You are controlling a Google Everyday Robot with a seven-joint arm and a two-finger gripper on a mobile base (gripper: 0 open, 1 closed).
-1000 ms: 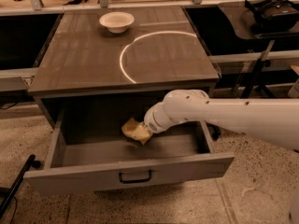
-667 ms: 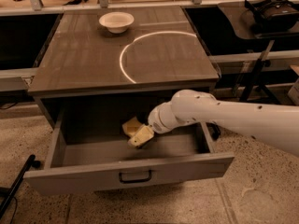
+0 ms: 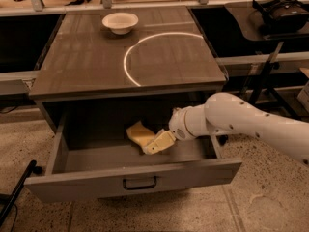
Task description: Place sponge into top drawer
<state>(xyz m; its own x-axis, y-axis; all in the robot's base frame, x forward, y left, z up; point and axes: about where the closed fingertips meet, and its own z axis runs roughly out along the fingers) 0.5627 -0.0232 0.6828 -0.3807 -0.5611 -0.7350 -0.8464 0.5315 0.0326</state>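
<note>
The top drawer (image 3: 87, 190) is pulled out wide, its dark bail handle (image 3: 139, 183) at the centre of the front panel. The pale yellow sponge (image 3: 137, 132) lies on the drawer floor near the middle, slightly tilted. My gripper (image 3: 158, 143) reaches into the drawer from the right on the white arm (image 3: 251, 124). It sits low over the drawer floor, right beside the sponge's right edge. One pale finger (image 3: 161, 141) shows next to the sponge; the gripper looks open and no longer holds it.
A round white bowl (image 3: 120, 21) stands at the back left of the cabinet top (image 3: 87, 62), next to a white ring marking (image 3: 145, 42). A dark stand with a headset (image 3: 282, 13) is at the right. A dark pole (image 3: 17, 192) lies at the lower left.
My arm and gripper have drawn back to the right inside the drawer. The sponge has stayed in about the same spot on the drawer floor.
</note>
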